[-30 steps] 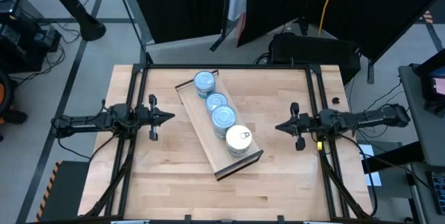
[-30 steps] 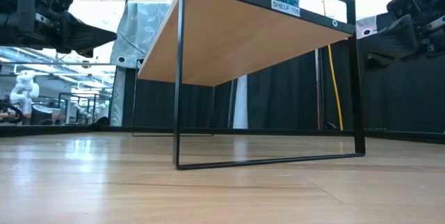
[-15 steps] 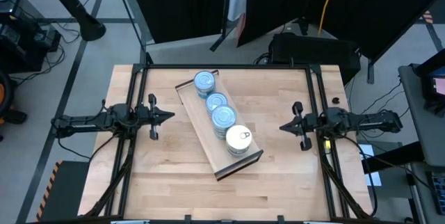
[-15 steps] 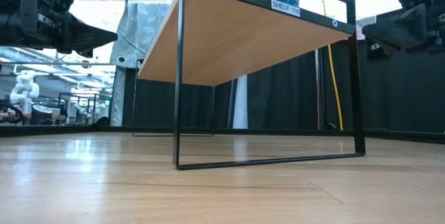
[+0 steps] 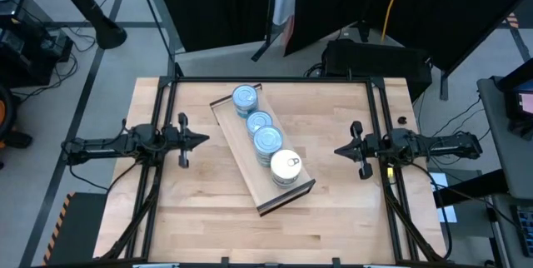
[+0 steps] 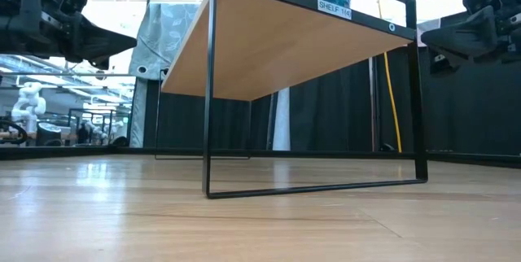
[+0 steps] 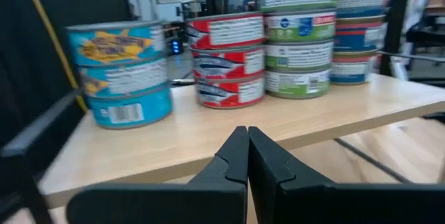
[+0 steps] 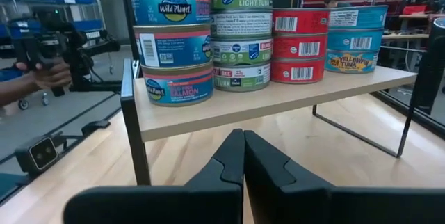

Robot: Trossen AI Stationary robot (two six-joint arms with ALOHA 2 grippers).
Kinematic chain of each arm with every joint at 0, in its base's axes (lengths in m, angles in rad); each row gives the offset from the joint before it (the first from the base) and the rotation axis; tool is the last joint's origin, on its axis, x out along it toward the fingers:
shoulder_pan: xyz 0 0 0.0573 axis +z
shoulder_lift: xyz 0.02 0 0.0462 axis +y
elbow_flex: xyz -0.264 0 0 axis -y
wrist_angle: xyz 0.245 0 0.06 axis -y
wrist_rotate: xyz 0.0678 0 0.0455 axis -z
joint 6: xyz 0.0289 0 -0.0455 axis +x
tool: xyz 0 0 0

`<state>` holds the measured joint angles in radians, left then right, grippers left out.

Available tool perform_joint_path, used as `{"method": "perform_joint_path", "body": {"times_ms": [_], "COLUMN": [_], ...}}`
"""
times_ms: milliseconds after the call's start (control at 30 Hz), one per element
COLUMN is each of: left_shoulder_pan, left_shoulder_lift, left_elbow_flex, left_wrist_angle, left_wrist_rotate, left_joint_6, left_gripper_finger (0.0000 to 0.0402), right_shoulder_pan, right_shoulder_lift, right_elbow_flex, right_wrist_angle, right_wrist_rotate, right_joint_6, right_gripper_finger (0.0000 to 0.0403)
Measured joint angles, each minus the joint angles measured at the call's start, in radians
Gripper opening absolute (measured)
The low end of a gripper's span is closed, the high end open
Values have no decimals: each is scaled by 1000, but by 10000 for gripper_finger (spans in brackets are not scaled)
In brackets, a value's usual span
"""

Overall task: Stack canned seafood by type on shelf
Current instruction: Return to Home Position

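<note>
1. Though small and flat, probably dense for their size: canned seafood (image 5: 267,140) in rigid metal, hard to dent, with smooth label-wrapped walls likely to slip under a light pinch.
2. Sorted into four columns along the shelf (image 5: 252,172), itself set at a slant in the middle of the table (image 5: 333,218). Seen from above as three light-blue tops and one silvery-gold top (image 5: 286,166) at the near end.
3. Grouped by label in the right wrist view: blue-pink stack (image 8: 172,43), green stack (image 8: 241,33), red stack (image 8: 299,43), teal stack (image 8: 353,40).
4. Best taken across the full width of the round wall, just under the top rim, topmost tin only. Better lifted straight up than dragged, given tall narrow columns and the risk of tipping from any sideways nudge.
5. Left gripper (image 5: 206,141): fingers pressed together on nothing, near the table's left edge, well apart from the shelf.
6. Right gripper (image 5: 336,150): fingers likewise pressed together and empty, near the right edge.
</note>
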<state>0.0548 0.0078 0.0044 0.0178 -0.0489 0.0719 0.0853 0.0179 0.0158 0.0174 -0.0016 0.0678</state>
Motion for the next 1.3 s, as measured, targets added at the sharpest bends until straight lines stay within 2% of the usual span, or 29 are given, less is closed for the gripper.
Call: {"method": "perform_joint_path", "body": {"times_ms": [200,433,600,1300], "left_shoulder_pan": [-24,-80,-114,-116], "left_shoulder_lift": [-1,-4,-4,-4], "left_elbow_flex": [0,0,0,0], "left_wrist_angle": [-7,13,21,11], "left_wrist_rotate": [68,53,-22,-15], "left_joint_6": [-58,-71,-41,-13], "left_gripper_finger": [1,0,0,10], "right_shoulder_pan": [0,0,0,0], "right_shoulder_lift": [0,0,0,0], "right_elbow_flex": [0,0,0,-1], "right_wrist_angle": [0,0,0,1], "right_wrist_rotate": [0,0,0,1], "right_joint_6": [-32,-25,-26,-27], "right_gripper_finger": [0,0,0,0]}}
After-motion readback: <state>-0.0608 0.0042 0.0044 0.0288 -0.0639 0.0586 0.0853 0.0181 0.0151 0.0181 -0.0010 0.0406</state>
